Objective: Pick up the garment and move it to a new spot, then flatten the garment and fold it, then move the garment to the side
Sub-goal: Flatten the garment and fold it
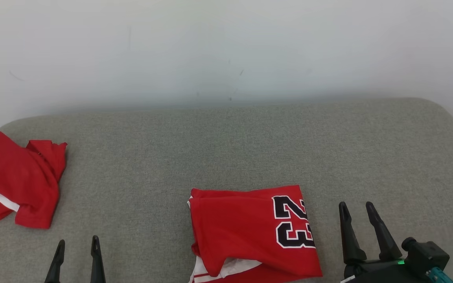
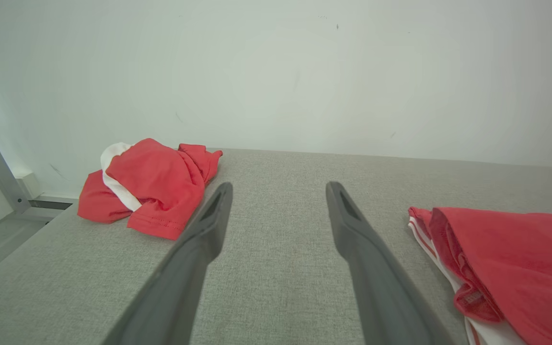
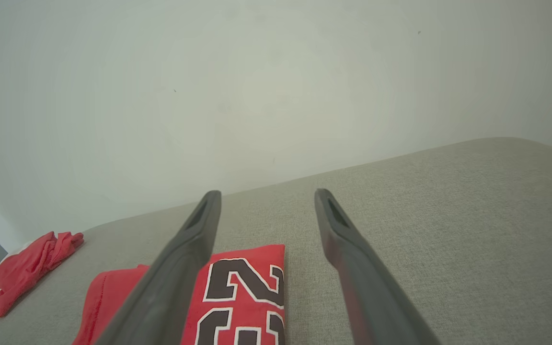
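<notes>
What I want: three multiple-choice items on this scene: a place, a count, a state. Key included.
1. The folded jersey lies: A. between the left end effector and right end effector B. at the left edge C. against the wall
2. Red garments on the grey surface: A. one B. two C. three
3. The right end effector is: A. gripping the jersey B. open, empty C. shut
Key: 1A, one flanks each side; 2B, jersey plus crumpled garment; 3B, fingers apart, nothing between.

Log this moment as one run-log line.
left gripper: open, empty | right gripper: open, empty | jersey: folded, between grippers, not held | red garment: crumpled, far left
</notes>
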Controlling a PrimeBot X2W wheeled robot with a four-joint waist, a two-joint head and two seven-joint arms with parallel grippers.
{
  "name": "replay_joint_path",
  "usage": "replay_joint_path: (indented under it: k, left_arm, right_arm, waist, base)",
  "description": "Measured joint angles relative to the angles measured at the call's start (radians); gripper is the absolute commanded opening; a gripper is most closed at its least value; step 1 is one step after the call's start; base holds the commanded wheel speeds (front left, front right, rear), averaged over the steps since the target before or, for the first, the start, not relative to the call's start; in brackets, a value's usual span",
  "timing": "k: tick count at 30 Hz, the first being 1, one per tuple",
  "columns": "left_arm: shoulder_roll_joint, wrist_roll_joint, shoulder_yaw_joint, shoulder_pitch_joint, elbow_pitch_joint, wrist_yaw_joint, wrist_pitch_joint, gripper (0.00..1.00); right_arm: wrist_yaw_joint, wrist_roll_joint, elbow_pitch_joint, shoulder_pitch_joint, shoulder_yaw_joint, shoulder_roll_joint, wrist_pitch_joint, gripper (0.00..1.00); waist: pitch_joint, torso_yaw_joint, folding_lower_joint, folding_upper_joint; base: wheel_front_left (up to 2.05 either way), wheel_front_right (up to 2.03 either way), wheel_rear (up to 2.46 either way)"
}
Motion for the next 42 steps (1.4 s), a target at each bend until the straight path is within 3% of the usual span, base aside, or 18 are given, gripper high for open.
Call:
replay_joint_path:
  k: [11, 28, 42]
  left_arm:
    - [0.001, 0.003, -0.036, 0.008, 0.017, -0.009, 0.000, 1.00]
    - [-0.002, -0.019, -0.396, -0.048, 0.169, -0.026, 0.000, 1.00]
    - [0.005, -0.051, -0.454, -0.112, 0.324, -0.026, 0.000, 1.00]
  right_arm:
    - [0.000, -0.029, -0.016, 0.034, -0.024, 0.036, -0.003, 1.00]
    - [0.000, -0.037, -0.004, 0.013, -0.014, 0.046, -0.004, 1.00]
    - [0.000, -0.043, -0.008, -0.007, -0.024, 0.052, -0.004, 1.00]
  waist:
    - [0.009, 0.000, 0.0000, 0.0000]
    - [0.041, -0.054, 0.0001, 0.0000]
    - [0.087, -0.131, 0.0000, 0.0000]
  base:
    - [0.00, 0.00, 0.00]
    - [0.00, 0.00, 0.00]
    - [0.00, 0.00, 0.00]
